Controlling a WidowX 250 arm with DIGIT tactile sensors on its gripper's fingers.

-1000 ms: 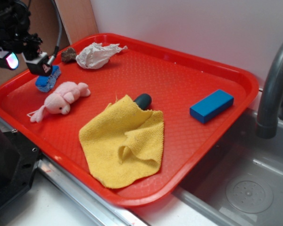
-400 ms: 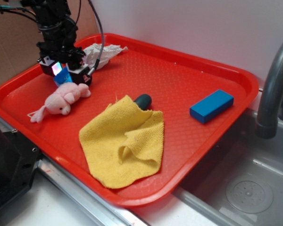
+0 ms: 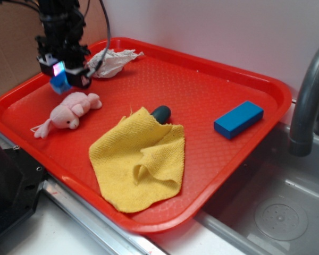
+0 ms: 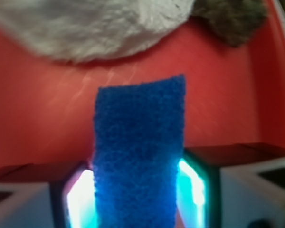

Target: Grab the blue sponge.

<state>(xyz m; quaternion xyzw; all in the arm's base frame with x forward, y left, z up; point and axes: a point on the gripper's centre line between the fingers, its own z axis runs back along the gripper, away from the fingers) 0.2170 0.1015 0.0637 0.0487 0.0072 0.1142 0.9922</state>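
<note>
In the upper left of the exterior view, the end effector (image 3: 62,74) hangs over the far left part of the red tray (image 3: 212,79), its fingers closed on the blue sponge (image 3: 59,83). The sponge sticks out below the glowing pads and appears raised off the tray floor, just above the pink plush toy (image 3: 68,112). In the wrist view the sponge (image 4: 138,152) fills the middle of the frame, pinched between the two lit pads (image 4: 192,190) at the bottom, its rough pores plain to see and its free end reaching toward the top of the frame.

Just beyond the end effector, toward the tray's far rim, lies a crumpled white cloth (image 3: 112,61); in the wrist view it spreads across the top of the frame, with a dark brown lump (image 4: 232,19) beside it in the upper right corner.

Nearer the middle of the tray a yellow cloth (image 3: 141,159) lies rumpled, with a dark rounded object (image 3: 161,112) poking out from under its upper edge. Well apart, toward the right side of the tray, sits a smooth blue block (image 3: 238,119). At the right edge of the frame a grey faucet (image 3: 308,101) curves over a sink (image 3: 276,207) in the lower right.
</note>
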